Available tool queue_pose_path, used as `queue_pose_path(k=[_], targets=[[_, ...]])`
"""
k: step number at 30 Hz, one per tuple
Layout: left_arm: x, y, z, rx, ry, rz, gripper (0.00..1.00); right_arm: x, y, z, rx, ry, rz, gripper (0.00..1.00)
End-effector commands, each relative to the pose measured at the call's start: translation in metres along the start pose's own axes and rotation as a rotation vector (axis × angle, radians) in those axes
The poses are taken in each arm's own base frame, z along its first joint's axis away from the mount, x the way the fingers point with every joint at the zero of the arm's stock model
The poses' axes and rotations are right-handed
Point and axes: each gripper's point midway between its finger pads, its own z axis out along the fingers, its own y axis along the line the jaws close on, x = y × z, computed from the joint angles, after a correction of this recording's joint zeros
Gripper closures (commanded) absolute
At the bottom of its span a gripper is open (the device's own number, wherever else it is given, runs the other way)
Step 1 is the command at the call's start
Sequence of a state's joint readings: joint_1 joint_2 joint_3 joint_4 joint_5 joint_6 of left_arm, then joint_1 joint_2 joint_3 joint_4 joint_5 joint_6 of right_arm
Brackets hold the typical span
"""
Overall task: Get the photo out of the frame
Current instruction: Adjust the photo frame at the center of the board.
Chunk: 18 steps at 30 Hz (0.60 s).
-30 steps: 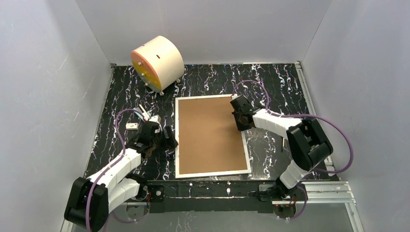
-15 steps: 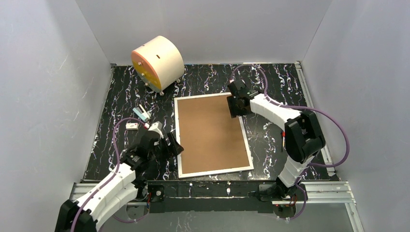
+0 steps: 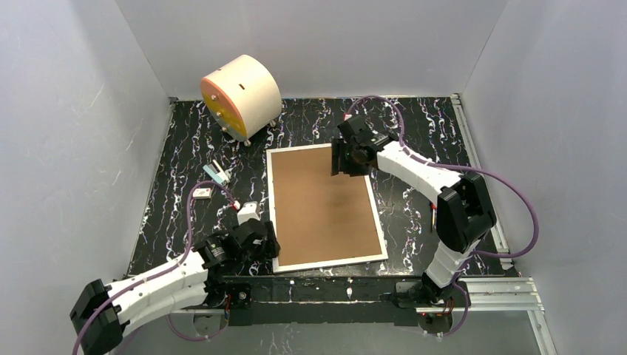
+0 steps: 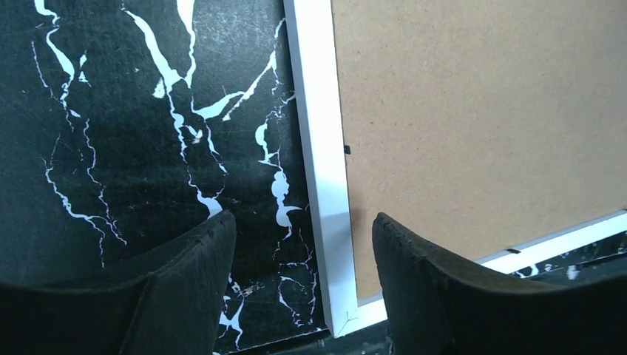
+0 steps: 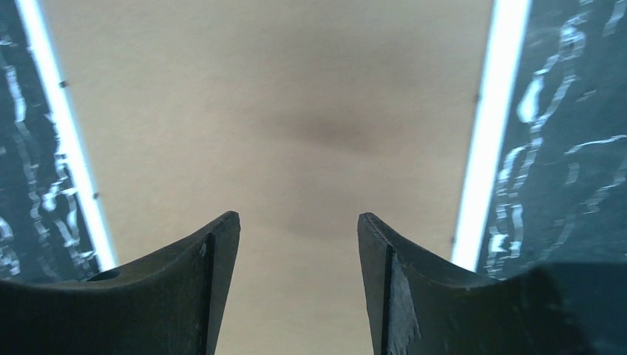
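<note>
Roughly between the spread jaws of the left tool (image 4: 303, 222) runs the frame (image 4: 325, 170) edge.

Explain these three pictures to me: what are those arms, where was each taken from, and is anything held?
Two robot arms are bolted at the table's near edge, each ending in a two-finger gripper. The wide picture comes from a fixed camera above; the close-ups from cameras on the wrists. On the black marbled table a white frame lies face down, brown back up, hiding the photo. A cream cylinder stands far left. The left gripper hangs open over the frame's near left corner; the right gripper hangs open over the brown back. Neither holds anything.
</note>
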State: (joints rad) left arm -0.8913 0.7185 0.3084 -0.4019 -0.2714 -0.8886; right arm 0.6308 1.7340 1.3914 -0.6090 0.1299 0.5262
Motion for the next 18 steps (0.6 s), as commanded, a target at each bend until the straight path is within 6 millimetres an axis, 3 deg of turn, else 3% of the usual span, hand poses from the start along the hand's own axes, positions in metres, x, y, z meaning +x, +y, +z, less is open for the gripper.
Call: queue_pose_path(k=[1, 6, 10, 14, 18], targets=[[-0.004, 0.009, -0.001, -0.092, -0.057, 0.047, 0.37, -0.002, 0.057, -0.021, -0.148, -0.046, 0.096, 0.33], [0.008, 0.007, 0.005, -0.115, -0.037, 0.115, 0.45, 0.015, 0.090, -0.013, -0.145, -0.038, 0.109, 0.36], [0.011, 0.014, 0.004, -0.141, -0.046, 0.139, 0.57, 0.026, 0.106, -0.007, -0.116, -0.021, 0.088, 0.36], [0.014, 0.014, 0.004, -0.138, -0.038, 0.152, 0.58, 0.034, 0.118, -0.003, -0.117, -0.011, 0.088, 0.36], [0.021, 0.016, 0.006, -0.135, -0.029, 0.140, 0.69, 0.044, 0.134, 0.002, -0.155, 0.010, 0.107, 0.36]])
